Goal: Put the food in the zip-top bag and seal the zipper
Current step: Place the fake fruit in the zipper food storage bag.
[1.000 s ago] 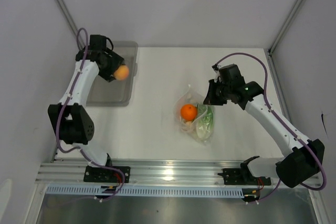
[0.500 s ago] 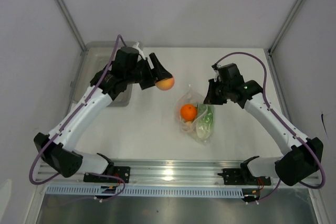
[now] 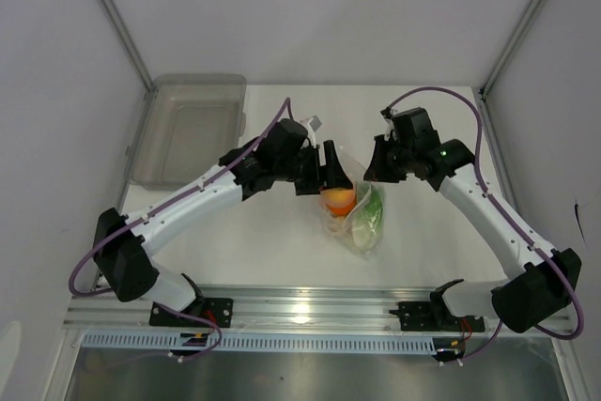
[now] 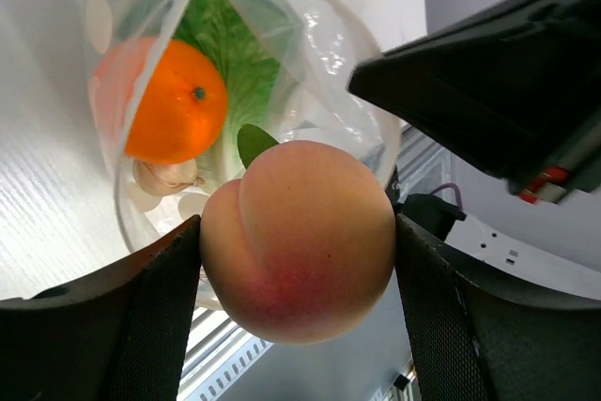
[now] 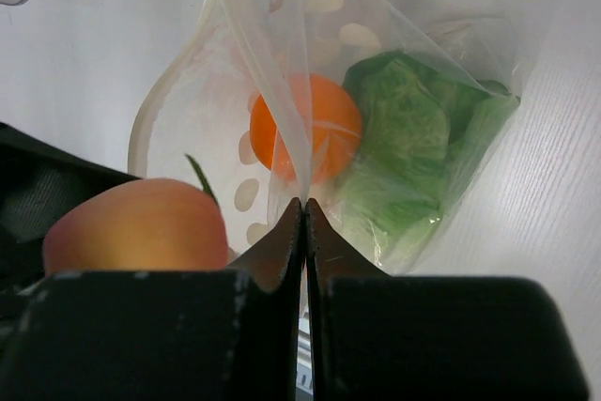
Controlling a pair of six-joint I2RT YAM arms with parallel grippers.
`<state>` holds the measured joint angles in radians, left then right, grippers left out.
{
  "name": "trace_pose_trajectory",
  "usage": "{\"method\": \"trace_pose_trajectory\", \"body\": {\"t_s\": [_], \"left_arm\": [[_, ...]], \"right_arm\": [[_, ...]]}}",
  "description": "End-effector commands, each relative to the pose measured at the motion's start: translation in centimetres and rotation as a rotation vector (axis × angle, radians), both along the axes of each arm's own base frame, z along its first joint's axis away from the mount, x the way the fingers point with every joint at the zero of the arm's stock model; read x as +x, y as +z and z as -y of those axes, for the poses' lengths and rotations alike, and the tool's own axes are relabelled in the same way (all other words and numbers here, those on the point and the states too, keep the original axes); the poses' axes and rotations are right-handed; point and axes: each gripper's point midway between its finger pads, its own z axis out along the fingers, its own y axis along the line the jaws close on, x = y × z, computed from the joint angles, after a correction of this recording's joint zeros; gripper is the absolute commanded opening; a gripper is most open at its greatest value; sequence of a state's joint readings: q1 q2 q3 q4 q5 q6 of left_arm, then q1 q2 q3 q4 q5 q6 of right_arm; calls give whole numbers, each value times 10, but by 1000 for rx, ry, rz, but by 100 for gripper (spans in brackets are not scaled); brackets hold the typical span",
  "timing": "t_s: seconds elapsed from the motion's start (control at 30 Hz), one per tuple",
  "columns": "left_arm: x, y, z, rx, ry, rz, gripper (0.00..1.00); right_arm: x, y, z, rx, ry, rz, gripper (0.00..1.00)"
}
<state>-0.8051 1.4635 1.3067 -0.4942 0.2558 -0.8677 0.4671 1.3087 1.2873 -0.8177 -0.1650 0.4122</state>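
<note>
- The left claw (image 3: pixel 334 185) has its jaws spread wide, one pad on each side of the peach (image 4: pixel 299 241). It hangs at the mouth of the bag (image 5: pixel 246 35).
- We judge the peach to be round, smooth and easily bruised. We grip it across its widest part, as here, with light pressure. We would release it low inside the mouth so that it neither drops hard nor rolls out.
- The bag lies on the table (image 3: pixel 282 251) between the two arms. It holds the orange (image 4: pixel 174 100), with the pale lump (image 4: pixel 164 176) against it and the lettuce (image 5: pixel 404 138) on the orange's right in the top view.
- We judge the bag to be light, limp and slippery, and its thin wall will crumple under any push. We take hold at the stiffer zipper rim, never at the wall over the food.
- We judge the lettuce to be soft and crushable, so any pressing along the zipper should stay clear of it.
- The right claw (image 5: pixel 303 208) has its fingers pressed tight together on a fold of film at the mouth, lifting that edge.
</note>
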Motion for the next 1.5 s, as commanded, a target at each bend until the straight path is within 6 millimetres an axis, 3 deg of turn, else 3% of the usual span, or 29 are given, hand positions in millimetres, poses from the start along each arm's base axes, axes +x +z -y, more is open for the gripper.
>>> {"method": "trace_pose_trajectory", "body": {"t_s": [0.0, 0.3, 0.4, 0.47, 0.53, 0.8, 1.1, 1.27, 1.47], "left_arm": [[14, 10, 8, 1, 45, 33, 51], [14, -9, 11, 72, 45, 2, 56], [12, -8, 12, 70, 26, 6, 81], [11, -8, 12, 75, 22, 6, 87], [12, -6, 10, 77, 26, 14, 99], [9, 11, 3, 74, 13, 68, 99], [20, 36, -46, 204, 131, 232, 98], [30, 29, -66, 309, 163, 289, 94], [33, 3, -48, 319, 107, 240, 77]], "right_arm": [[0, 29, 2, 26, -13, 63, 0], [-1, 34, 3, 32, -15, 74, 0], [0, 33, 3, 29, -15, 72, 0], [-1, 33, 3, 29, -14, 70, 0], [-1, 34, 3, 30, -12, 73, 0], [-3, 33, 5, 26, -15, 72, 0], [-7, 35, 8, 24, -13, 76, 0], [-11, 33, 9, 21, -6, 73, 0], [-13, 36, 10, 25, -5, 77, 0]]}}
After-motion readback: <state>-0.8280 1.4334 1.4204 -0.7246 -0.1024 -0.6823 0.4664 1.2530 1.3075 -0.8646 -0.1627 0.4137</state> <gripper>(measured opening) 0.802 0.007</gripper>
